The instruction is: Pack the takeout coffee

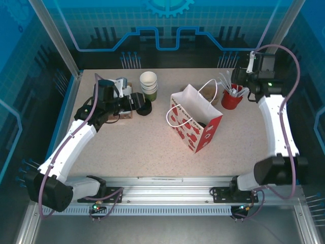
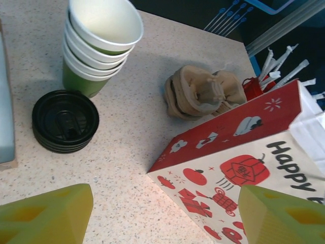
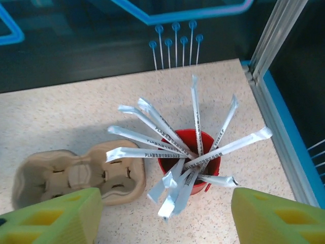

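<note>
A white gift bag [image 1: 195, 121] with red prints stands open at mid table, its printed side [image 2: 238, 173] close in front of my left gripper. Deep in the bag's mouth a dark round shape [image 1: 200, 123] shows; I cannot tell whether it is the lidded coffee cup, which is otherwise out of view. My left gripper [image 2: 165, 213] hovers open over bare table, left of the bag, by the lid stack [image 1: 144, 109]. Over the red cup of straws [image 3: 190, 162], my right gripper [image 3: 165, 218] is open and holds nothing.
A stack of lidless green cups [image 2: 99, 46] and a stack of black lids [image 2: 65, 120] stand at the back left. A brown pulp cup carrier [image 3: 76, 175] lies between the bag and the red straw cup [image 1: 231, 97]. The table's right edge rail [image 3: 274, 96] runs close by.
</note>
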Available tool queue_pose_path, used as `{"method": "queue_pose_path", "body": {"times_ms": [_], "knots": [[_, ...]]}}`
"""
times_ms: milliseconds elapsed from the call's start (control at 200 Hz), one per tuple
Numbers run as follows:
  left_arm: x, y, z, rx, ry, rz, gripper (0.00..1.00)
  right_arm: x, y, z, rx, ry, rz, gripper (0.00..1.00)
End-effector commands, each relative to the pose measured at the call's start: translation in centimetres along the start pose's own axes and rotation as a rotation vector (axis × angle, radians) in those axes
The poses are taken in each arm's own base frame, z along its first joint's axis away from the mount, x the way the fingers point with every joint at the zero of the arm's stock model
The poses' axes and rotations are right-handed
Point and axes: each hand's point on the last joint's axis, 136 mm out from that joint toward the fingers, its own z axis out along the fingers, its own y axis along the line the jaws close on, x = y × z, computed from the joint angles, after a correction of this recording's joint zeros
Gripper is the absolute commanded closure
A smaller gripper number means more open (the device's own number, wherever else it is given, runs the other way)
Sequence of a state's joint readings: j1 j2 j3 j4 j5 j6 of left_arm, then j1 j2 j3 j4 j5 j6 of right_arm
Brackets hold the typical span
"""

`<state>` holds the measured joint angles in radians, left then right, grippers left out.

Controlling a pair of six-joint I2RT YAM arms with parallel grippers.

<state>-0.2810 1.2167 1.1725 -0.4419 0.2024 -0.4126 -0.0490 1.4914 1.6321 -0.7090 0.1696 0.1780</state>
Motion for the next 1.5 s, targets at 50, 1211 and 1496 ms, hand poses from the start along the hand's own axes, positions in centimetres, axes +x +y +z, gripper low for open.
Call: {"method": "queue_pose_path", "body": {"times_ms": [50,1211,1496], "knots": [[-0.6,-2.2,-0.4,0.050,-0.009,0.047,0.23,-1.8,0.0,3.2,0.001,-0.020,-0.008,0.38],[0.5,-3.1,0.1,0.061,0.042,0.083,0.23,-1.4,2.6,15.2,0.054,0.131,-0.204,0.93],[0.4,-3.8,-0.7,0.085,0.030,0.091,0.23,-7.4,3.0,6.6,0.077,-0.021,-0.225,0.92]]}}
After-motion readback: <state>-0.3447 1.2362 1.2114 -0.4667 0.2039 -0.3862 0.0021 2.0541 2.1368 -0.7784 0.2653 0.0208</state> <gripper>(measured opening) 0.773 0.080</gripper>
